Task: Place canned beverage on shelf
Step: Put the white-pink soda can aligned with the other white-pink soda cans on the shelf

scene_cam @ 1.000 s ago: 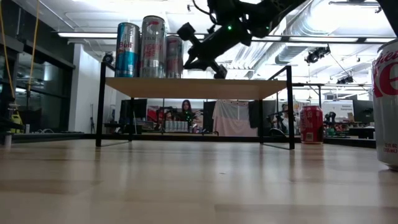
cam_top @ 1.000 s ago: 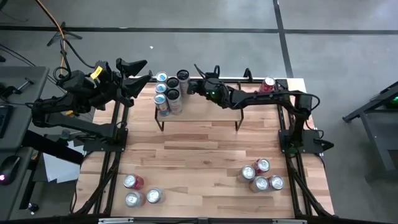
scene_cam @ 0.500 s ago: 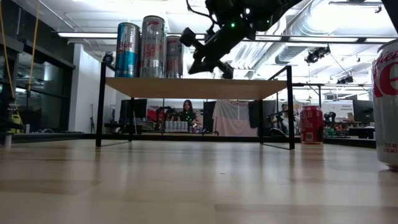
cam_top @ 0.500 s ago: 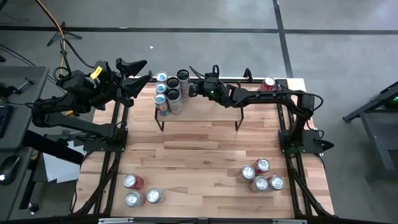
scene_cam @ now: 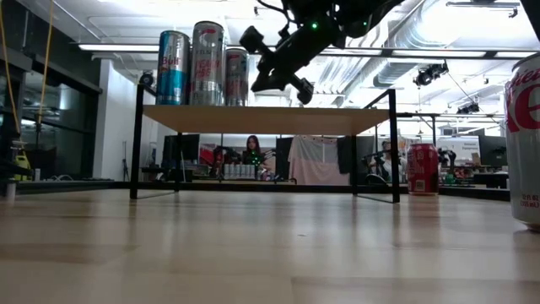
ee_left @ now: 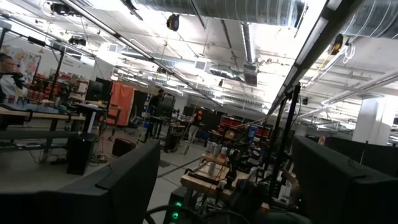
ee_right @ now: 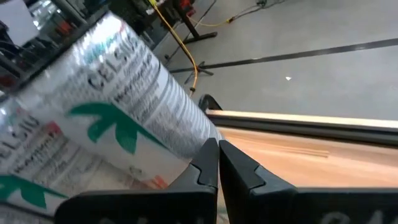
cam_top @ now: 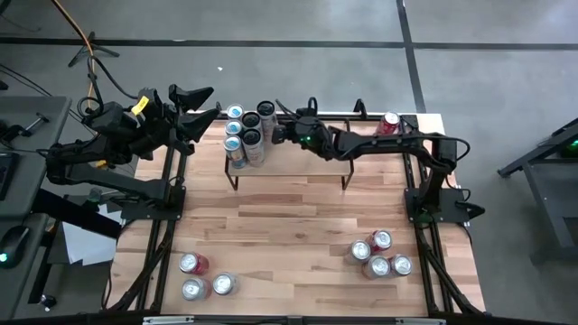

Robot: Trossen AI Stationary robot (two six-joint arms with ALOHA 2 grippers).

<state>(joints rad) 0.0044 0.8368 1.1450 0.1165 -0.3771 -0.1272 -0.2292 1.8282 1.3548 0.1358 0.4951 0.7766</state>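
Light wood shelf: I see it at the far middle of the table, its long axis running left to right.
Silver cans on shelf: a tight group of six stands upright at the shelf's left end. The rest of the plank is bare.
Right gripper: it is above the shelf, just right of that group, and points left at it. The fingers are pressed together with nothing between them.
Can ahead of jaws: my right wrist view shows a white Celsius can with green print just beyond the closed fingertips. I cannot tell whether they touch it. I judge it upright on the shelf, with the slant coming from the wrist's roll.
Left gripper: it is parked off the table's far left edge, with its fingers spread wide and empty.
Loose cans, near right: four stand upright, well apart from the shelf and on the right arm's side.
Loose cans, near left: three stand upright on the left arm's side.
Red can: it stands alone at the far right, beside the shelf's right end.
Key relation: every loose can has a vertical long axis. I judge the right arm must turn away from the shelf to fetch one. The red can lies nearest its jaws.
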